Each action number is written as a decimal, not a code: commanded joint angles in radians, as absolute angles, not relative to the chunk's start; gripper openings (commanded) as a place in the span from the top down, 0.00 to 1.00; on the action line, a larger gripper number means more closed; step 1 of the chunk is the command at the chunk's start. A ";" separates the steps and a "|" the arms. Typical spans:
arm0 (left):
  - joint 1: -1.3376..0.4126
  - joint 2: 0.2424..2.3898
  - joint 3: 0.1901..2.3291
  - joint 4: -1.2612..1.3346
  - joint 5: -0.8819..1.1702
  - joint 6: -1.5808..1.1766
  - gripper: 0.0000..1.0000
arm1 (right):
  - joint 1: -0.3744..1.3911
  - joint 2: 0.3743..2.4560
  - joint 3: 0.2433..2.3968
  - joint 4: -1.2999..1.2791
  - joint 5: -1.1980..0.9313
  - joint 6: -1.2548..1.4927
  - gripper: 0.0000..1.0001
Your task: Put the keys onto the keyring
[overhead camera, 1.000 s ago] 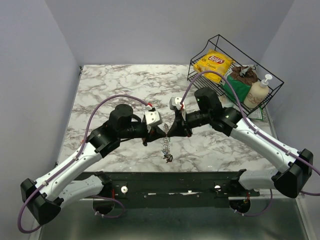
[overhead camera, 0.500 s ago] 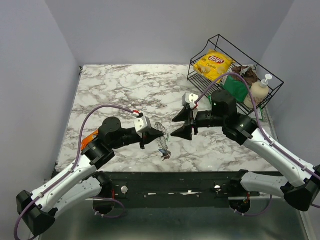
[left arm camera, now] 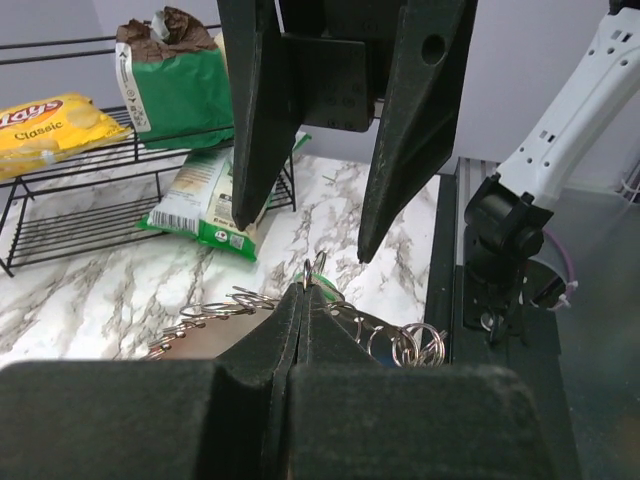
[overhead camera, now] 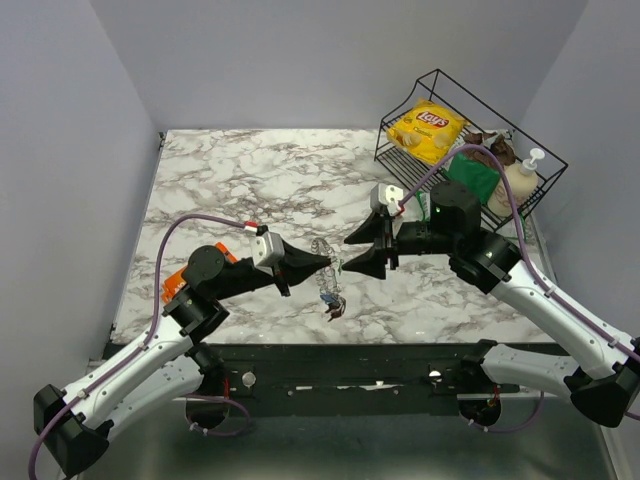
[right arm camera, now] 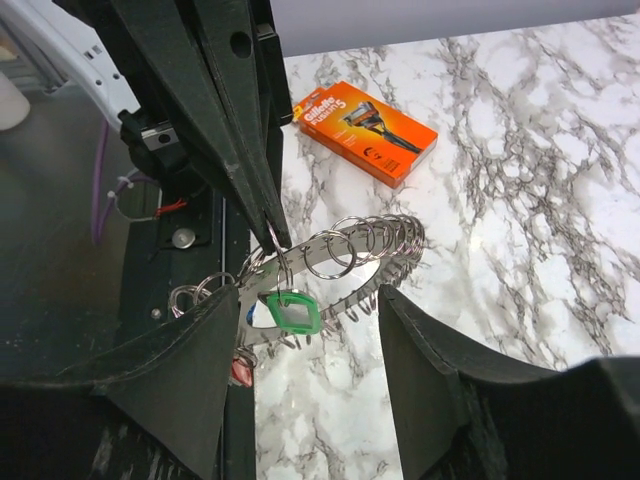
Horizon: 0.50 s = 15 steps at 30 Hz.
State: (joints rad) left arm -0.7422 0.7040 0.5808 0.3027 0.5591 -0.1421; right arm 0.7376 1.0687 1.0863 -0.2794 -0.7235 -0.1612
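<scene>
My left gripper [overhead camera: 329, 262] is shut on the small ring of the green key [right arm camera: 291, 312] and holds it high above the table; its closed tips show in the left wrist view [left arm camera: 305, 290]. My right gripper [overhead camera: 352, 256] is open and empty, its tips facing the left gripper's with the green key between the fingers [right arm camera: 180, 350]. The keyring [overhead camera: 326, 285], a silvery chain of rings, hangs in the air from the left gripper and shows in the right wrist view [right arm camera: 375, 240]. A red key [right arm camera: 240, 372] and a bit of blue sit at its near end.
An orange razor box [overhead camera: 178, 280] lies by the left arm. A black wire basket [overhead camera: 400, 112] at the back right holds a yellow chips bag [overhead camera: 427, 127], a green bag [overhead camera: 470, 175] and a soap bottle [overhead camera: 515, 185]. The table's front rail [overhead camera: 340, 360] is close below.
The grippers were pressed together a second ago. The right one has opened and drawn back to the right. The left arm has risen a little, still pinching the green key.
</scene>
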 commanded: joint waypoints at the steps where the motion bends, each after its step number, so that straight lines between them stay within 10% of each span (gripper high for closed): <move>1: -0.749 0.696 0.617 0.393 0.592 -0.173 1.00 | 0.733 1.061 1.100 -0.250 -0.790 -0.141 0.39; 15: -0.747 0.718 0.653 0.365 0.617 -0.169 1.00 | 0.733 1.101 1.101 -0.239 -0.833 -0.121 0.84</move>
State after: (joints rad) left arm -0.7418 0.7238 0.6136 0.3187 0.5915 -0.1661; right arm 0.7376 1.0927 1.0863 -0.2569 -0.8021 -0.1280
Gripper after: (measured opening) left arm 0.009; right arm 0.254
